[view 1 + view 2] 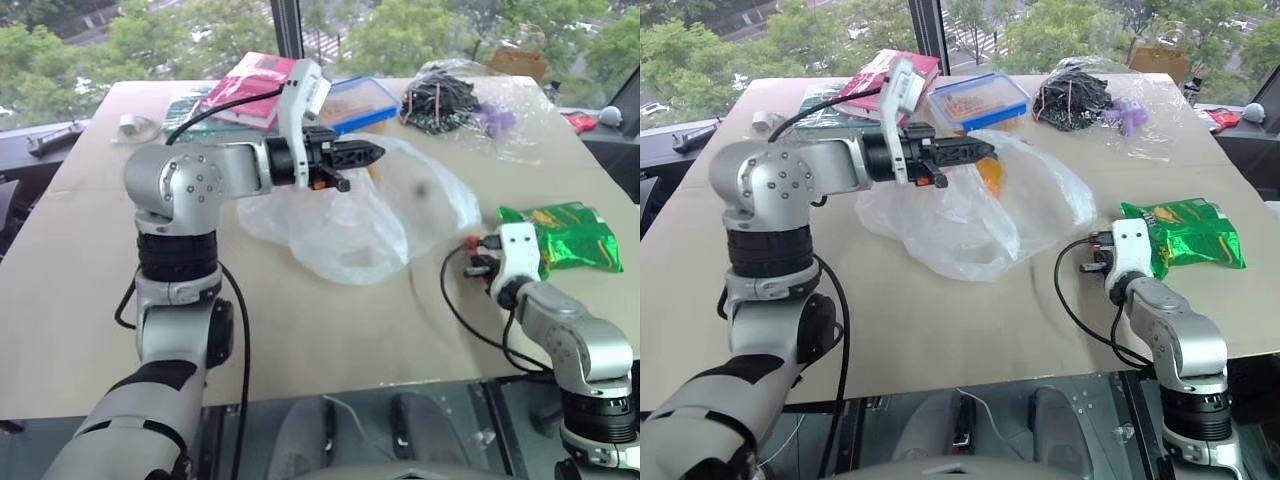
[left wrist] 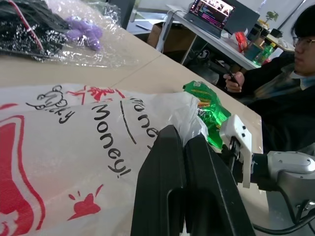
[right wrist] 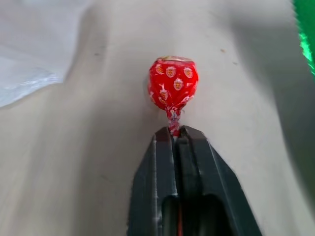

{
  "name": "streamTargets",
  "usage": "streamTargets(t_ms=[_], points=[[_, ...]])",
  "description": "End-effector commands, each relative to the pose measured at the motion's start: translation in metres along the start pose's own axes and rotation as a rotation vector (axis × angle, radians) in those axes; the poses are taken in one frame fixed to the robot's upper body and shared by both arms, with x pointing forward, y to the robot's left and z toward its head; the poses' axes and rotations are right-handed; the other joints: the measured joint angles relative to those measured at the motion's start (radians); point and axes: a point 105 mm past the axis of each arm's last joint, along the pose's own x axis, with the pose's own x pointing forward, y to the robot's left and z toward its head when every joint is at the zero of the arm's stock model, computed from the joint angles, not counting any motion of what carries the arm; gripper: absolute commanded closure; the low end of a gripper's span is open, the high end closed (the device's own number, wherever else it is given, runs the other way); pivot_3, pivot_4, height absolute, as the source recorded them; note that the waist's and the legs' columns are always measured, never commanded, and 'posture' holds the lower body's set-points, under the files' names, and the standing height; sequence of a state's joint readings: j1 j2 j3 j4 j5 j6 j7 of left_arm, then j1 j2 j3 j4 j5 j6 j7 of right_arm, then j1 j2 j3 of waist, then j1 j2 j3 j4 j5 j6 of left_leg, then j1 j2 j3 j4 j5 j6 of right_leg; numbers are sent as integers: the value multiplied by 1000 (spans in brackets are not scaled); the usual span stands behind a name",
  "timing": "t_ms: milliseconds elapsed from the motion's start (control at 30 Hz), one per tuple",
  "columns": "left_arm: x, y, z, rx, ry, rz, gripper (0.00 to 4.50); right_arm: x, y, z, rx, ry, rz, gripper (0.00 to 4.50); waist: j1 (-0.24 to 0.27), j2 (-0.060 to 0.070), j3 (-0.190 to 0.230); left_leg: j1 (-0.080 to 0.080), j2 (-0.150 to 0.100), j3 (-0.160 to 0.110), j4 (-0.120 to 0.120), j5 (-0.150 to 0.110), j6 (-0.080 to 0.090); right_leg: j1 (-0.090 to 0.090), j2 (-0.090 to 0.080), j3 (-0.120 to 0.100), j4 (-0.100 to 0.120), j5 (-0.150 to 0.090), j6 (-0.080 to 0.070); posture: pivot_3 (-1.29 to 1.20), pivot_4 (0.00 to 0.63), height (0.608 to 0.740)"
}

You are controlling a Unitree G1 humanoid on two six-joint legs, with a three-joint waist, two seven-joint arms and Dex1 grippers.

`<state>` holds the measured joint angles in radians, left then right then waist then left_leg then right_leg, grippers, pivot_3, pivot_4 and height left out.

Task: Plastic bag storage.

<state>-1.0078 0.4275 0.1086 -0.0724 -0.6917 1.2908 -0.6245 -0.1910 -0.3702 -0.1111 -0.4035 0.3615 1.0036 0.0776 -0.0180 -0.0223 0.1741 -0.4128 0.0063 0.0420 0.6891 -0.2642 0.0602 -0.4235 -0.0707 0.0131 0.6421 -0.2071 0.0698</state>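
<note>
The plastic bag (image 1: 370, 225), thin translucent white with red print, lies crumpled in the middle of the table. My left gripper (image 1: 372, 153) is shut on its upper edge and holds that edge raised off the table; in the left wrist view the white film bunches at the gripper (image 2: 184, 138). Near the table's right front, my right gripper (image 3: 175, 131) is shut on the stick of a red lollipop (image 3: 173, 81) in a strawberry-pattern wrapper, low over the bare tabletop. From the head, this gripper (image 1: 1092, 256) sits just left of the green packet.
A shiny green snack packet (image 1: 560, 235) lies right of my right gripper. At the back are a clear bag of black sticks (image 1: 450, 100), a blue-lidded box (image 1: 355, 100) and a pink book (image 1: 250, 85). A seated person (image 2: 295, 83) is beyond the table's right side.
</note>
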Motion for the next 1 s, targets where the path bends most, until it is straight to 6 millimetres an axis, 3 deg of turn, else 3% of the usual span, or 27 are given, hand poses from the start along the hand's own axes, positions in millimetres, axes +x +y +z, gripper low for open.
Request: streamTargets(t_ms=[33, 100, 233, 367, 433, 533, 700, 800, 900, 1000], points=[[-13, -2, 7, 39, -43, 20, 4500, -9, 5, 1, -37, -37, 81, 4436, 3, 0, 0, 0, 0, 0, 0, 0, 0, 0, 0, 0, 0, 0, 0, 0, 150, 740], [-17, -1, 6, 53, -32, 35, 4500, -26, 12, 14, -52, -89, 164, 4436, 7, 0, 0, -1, 0, -1, 0, 0, 0, 0, 0, -1, 0, 0, 0, 0, 150, 740], [-20, 2, 3, 61, -17, 35, 4500, -75, 50, 38, -101, -189, 450, 4436, 8, 0, 0, -2, 0, -1, 0, 0, 0, -1, -1, -1, -1, 0, 0, 0, 150, 740], [-20, -3, 1, 67, 7, -1, 4500, -86, 76, 55, -131, -218, 568, 4436, 3, 0, 0, 0, 1, -1, 0, 0, 0, 0, 0, -1, -1, 0, 0, 0, 150, 740], [-17, -9, -3, 81, 18, -27, 4500, -74, 92, 63, -145, -212, 607, 4436, 0, 0, 0, 0, 0, -1, 0, 0, 0, 0, 0, -1, 0, 0, 0, 0, 150, 740], [-18, -17, -3, 75, 7, -61, 4500, -39, 106, 69, -170, -169, 571, 4436, 0, 0, 0, 1, 1, 0, 0, 0, 0, 0, 0, 0, 0, 0, 0, 0, 150, 740], [-22, -25, 5, 76, -36, -77, 4500, 43, 105, 111, -155, -224, 359, 4436, 3, -1, 1, -4, -1, 2, -1, 3, -5, -5, -1, 1, 0, 0, 0, 0, 150, 740], [-25, -21, 4, 76, -35, -43, 4500, 69, 107, 137, -134, -300, 324, 4436, 1, -1, 1, -4, -1, 3, -2, 3, -5, -7, -1, 2, 0, 0, 0, 0, 150, 740], [-26, -19, 2, 70, -37, -22, 4500, 73, 112, 148, -172, -351, 352, 3357, 4, -1, 1, -4, -1, 2, -6, 3, -5, -8, -1, 1, 0, 0, 0, 0, 150, 740], [-25, -13, 1, 55, -47, 20, 4500, 58, 116, 146, -248, -376, 395, 2104, 2, -1, 1, -6, 0, 2, -7, 3, -6, -8, -1, 1, 0, 0, 0, 0, 150, 740]])
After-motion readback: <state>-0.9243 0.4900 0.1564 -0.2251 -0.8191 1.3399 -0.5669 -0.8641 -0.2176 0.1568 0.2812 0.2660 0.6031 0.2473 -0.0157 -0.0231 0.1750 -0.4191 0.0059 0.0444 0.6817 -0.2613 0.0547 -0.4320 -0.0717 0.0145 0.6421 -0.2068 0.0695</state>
